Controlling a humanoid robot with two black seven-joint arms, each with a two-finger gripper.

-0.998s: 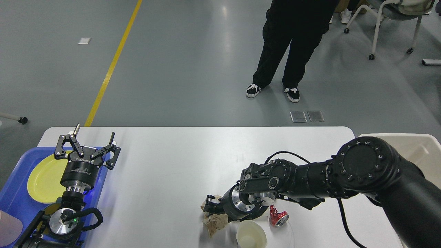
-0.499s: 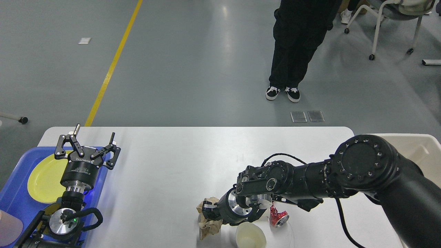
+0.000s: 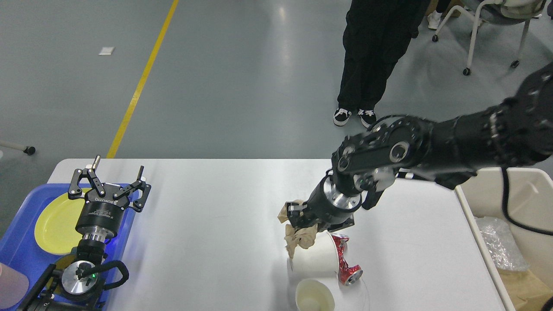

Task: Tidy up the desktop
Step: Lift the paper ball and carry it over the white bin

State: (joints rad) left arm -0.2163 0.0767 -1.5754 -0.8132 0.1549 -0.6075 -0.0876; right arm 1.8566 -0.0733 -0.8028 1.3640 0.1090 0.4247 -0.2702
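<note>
My right gripper hangs above the middle of the white desktop, shut on a crumpled brown paper wad that dangles clear of the surface. Under it a white paper cup lies on its side against a crushed red can. Another white cup stands upright at the near edge. At the far left my left gripper points level toward the far edge and is open, holding nothing, over a blue tray that carries a yellow plate.
A cream bin stands off the table's right edge, with clear plastic wrap and brown cardboard inside. A person in black stands on the floor beyond the far edge. A wheeled chair is behind them.
My right arm has risen and swung back and right, lifting the brown paper wad off the table. That uncovered a white cup lying on its side. The person's feet shifted. The left arm stayed still.
</note>
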